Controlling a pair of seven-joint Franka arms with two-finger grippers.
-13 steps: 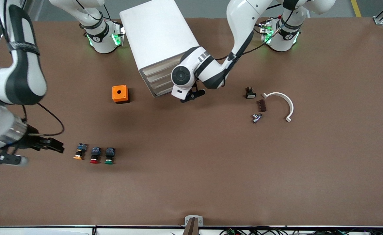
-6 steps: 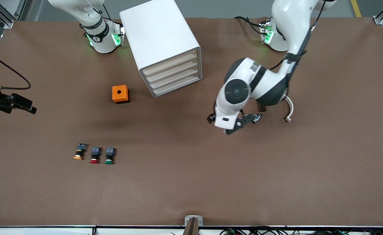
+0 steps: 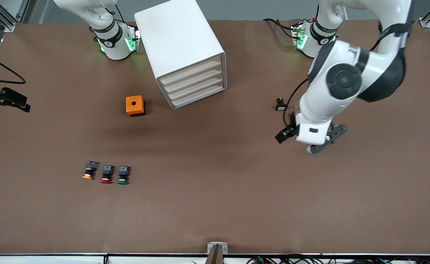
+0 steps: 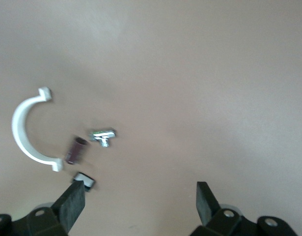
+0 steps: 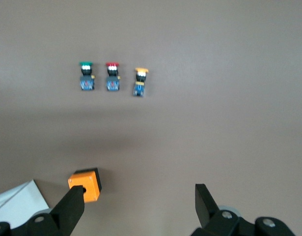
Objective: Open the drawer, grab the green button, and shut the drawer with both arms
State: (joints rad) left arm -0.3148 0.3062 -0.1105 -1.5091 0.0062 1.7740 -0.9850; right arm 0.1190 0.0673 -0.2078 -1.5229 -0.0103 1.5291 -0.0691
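Within the last second both arms have pulled away from the middle of the table (image 3: 215, 205). The left gripper (image 3: 312, 137), which was at the front of the cabinet (image 3: 180, 47), now hangs over the small parts at the left arm's end of the table. The right gripper (image 3: 7, 99), which was well above the table beside the 3 buttons, is now lifted at the right arm's end of the table. All 4 drawers look closed, including the drawer (image 3: 196, 96) at the bottom, and the button (image 3: 122, 175) with the green cap lies on the table, in a row with the red button (image 3: 106, 174) and the yellow-orange button (image 3: 89, 171), nearer to the front camera than the orange box (image 3: 135, 105). I judge that the task is almost finished and the arms go to rest.

The left wrist view shows its jaws wide apart and empty, and below them the white curved clip (image 4: 27, 129), a brown piece (image 4: 76, 149) and a metal piece (image 4: 102, 136), which the arm partly covers in the front view. The right wrist view shows its jaws also apart and empty.
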